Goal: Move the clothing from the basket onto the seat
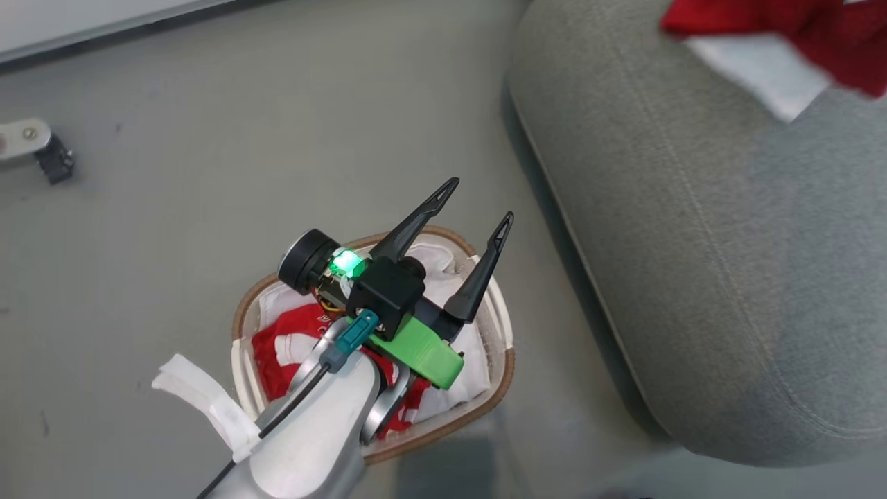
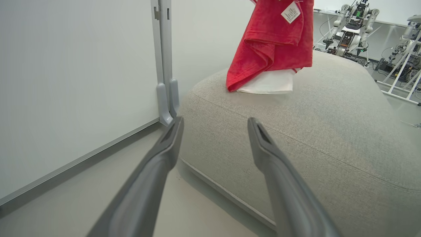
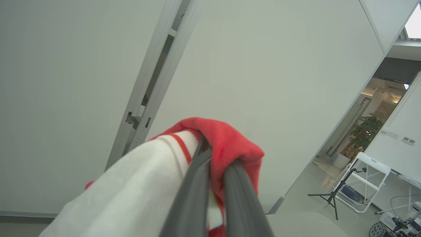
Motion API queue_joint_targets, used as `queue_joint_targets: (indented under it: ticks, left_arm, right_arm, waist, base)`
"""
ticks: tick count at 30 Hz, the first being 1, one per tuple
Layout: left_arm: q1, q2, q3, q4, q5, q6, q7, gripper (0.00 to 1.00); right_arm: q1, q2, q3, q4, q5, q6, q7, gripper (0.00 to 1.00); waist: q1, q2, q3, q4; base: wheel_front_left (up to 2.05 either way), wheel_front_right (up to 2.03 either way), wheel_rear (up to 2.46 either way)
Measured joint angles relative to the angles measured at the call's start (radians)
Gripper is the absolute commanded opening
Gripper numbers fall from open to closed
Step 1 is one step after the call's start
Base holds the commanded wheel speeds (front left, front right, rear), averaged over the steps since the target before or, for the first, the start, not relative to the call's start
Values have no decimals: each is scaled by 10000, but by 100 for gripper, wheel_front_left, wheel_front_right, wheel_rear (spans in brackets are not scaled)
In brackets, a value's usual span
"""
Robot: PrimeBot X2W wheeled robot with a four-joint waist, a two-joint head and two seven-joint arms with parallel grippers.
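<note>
One piece of red clothing with white stripes lies in the basket, on its white liner. My left gripper hovers open over the basket's far rim with nothing between its fingers, and in the left wrist view the left gripper points at the grey seat. A second red garment with a white panel hangs over the seat, its lower end resting on the cushion. My right gripper is shut on this red and white garment.
The basket stands on grey floor just left of the seat's edge. A white wall panel with a metal post is behind. A small bracket lies on the floor at left. Other robots, a white folding chair and a tripod stand beyond the seat.
</note>
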Motion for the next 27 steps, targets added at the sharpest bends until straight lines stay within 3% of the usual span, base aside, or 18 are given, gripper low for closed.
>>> queue_joint_targets:
  ticks: [3,7,14,20,23,27]
  left_arm:
    - [-95,-6,-40,-90,19,0,0,100]
    - [-191,-19,-92,-180,50,0,2,100]
    - [-320,-38,-52,-270,171,0,2,100]
    - [-360,12,2,-221,226,0,2,100]
    - [-362,44,46,-169,267,0,2,100]
    - [-361,61,142,-100,267,0,2,100]
  right_arm:
    - [-459,-393,-552,583,-153,0,-2,0]
    - [-432,-403,-1254,1221,-293,0,2,0]
    - [518,420,-2353,1981,-899,0,0,0]
    - [1008,1045,-2681,2036,-1333,0,0,0]
    - [1202,1302,-2708,1883,-1402,0,0,100]
    - [1494,1530,-2468,1684,-1390,0,0,100]
  waist:
    - [0,0,298,317]
    - [0,0,745,673]
    - [0,0,1490,1105]
    - [1,0,1862,1198]
    - [1,0,1876,1093]
    - [1,0,1768,917]
  base:
    - [0,0,0]
    - [0,0,0]
    - [0,0,0]
    - [0,0,0]
    - [0,0,0]
    - [0,0,0]
